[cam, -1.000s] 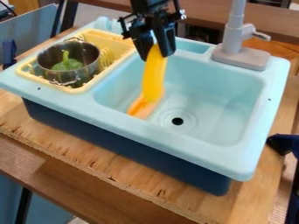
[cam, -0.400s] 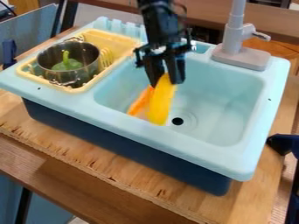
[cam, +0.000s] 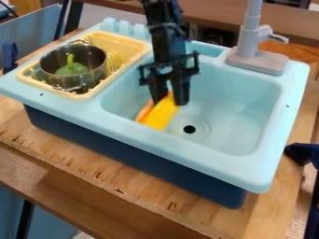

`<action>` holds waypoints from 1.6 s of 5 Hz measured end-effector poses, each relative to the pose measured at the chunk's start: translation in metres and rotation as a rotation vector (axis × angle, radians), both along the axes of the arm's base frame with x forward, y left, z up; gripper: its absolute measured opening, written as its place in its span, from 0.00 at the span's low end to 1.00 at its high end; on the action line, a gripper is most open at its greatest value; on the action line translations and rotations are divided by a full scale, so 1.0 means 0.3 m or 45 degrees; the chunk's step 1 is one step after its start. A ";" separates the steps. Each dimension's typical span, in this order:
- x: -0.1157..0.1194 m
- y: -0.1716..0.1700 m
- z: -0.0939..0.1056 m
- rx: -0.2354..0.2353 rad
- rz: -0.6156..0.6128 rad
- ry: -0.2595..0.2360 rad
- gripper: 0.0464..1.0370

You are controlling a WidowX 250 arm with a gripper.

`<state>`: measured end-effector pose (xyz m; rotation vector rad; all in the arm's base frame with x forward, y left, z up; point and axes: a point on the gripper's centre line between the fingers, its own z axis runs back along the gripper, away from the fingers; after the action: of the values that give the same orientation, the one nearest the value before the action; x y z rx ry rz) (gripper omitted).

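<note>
So since the last bit, the gripper [cam: 169,101] has dropped lower into the sink [cam: 193,161], and the long yellow toy [cam: 161,115] has swung from nearly upright in the view to a clear slant. Its long axis now runs upper right to lower left, top end at the gripper, lower end pointing at the basin's near-left part, left of the drain [cam: 189,129]. Honestly can't tell if it's clamped or let go. An orange item [cam: 144,112] sits right by its left side, slanting much the same way.
</note>
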<state>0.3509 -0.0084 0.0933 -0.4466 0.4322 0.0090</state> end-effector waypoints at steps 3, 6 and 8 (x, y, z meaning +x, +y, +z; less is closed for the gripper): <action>0.005 0.028 0.014 0.080 0.009 -0.007 0.97; -0.101 -0.054 0.378 0.270 -0.231 -0.310 0.96; -0.155 -0.023 0.356 0.396 -0.214 -0.247 0.96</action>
<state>0.3044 -0.0153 0.2002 -0.1019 0.2698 -0.1271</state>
